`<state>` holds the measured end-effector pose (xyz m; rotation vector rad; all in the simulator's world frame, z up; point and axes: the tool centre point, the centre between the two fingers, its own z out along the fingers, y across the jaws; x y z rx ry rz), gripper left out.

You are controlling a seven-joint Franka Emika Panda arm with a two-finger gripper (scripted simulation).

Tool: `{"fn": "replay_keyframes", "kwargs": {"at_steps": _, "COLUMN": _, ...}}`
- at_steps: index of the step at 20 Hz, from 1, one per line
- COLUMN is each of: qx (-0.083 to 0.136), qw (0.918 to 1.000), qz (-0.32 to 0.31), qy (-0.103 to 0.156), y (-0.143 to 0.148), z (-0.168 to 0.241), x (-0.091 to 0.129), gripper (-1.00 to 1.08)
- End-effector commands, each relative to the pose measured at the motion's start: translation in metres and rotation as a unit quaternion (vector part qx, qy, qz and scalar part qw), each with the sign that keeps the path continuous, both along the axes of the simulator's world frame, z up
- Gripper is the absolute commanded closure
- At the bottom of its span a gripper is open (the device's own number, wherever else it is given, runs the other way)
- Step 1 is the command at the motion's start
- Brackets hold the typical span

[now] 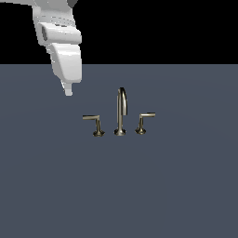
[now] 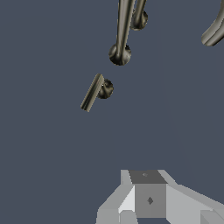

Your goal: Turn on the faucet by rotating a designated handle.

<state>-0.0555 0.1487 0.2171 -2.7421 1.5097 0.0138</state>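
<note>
The faucet is a small brass-grey set on the dark floor: a tall arched spout with an L-shaped lever on each side. The handle, with the slightly longer bar, stands on the exterior view's left of the spout; its twin stands on the right. My gripper hangs above and to the left of the handle, well apart from it. Its fingers look pressed together with nothing between them. In the wrist view the handle lies ahead of the gripper, with the spout beyond it.
The twin lever's base shows past the spout in the wrist view, and a curved brass piece cuts the frame's edge. The flat dark grey floor spreads all around the set.
</note>
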Motion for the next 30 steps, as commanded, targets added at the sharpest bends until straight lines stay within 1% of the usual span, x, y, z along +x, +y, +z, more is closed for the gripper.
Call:
{"fn": "replay_keyframes", "kwargs": {"at_steps": 1, "qx": -0.001, "qw": 0.9998, "qz": -0.021, "qy": 0.0, "y": 0.001, "z": -0.012, "x": 0.012, "gripper": 1.08}}
{"fn": "replay_keyframes", "kwargs": {"at_steps": 5, "qx": -0.002, "qw": 0.9984, "qz": -0.057, "qy": 0.0, "y": 0.001, "z": -0.032, "x": 0.032, "gripper": 1.08}}
{"fn": "replay_keyframes", "kwargs": {"at_steps": 9, "qx": -0.004, "qw": 0.9952, "qz": -0.097, "qy": 0.0, "y": -0.001, "z": -0.054, "x": 0.054, "gripper": 1.08}}
{"fn": "replay_keyframes", "kwargs": {"at_steps": 15, "qx": -0.007, "qw": 0.9879, "qz": -0.155, "qy": 0.0, "y": -0.007, "z": -0.086, "x": 0.086, "gripper": 1.08}}
{"fn": "replay_keyframes", "kwargs": {"at_steps": 19, "qx": -0.008, "qw": 0.9823, "qz": -0.187, "qy": 0.0, "y": -0.012, "z": -0.103, "x": 0.104, "gripper": 1.08}}
{"fn": "replay_keyframes", "kwargs": {"at_steps": 25, "qx": -0.008, "qw": 0.9754, "qz": -0.22, "qy": 0.0, "y": -0.019, "z": -0.12, "x": 0.123, "gripper": 1.08}}
{"fn": "replay_keyframes", "kwargs": {"at_steps": 30, "qx": -0.008, "qw": 0.9726, "qz": -0.232, "qy": 0.0, "y": -0.022, "z": -0.126, "x": 0.129, "gripper": 1.08}}
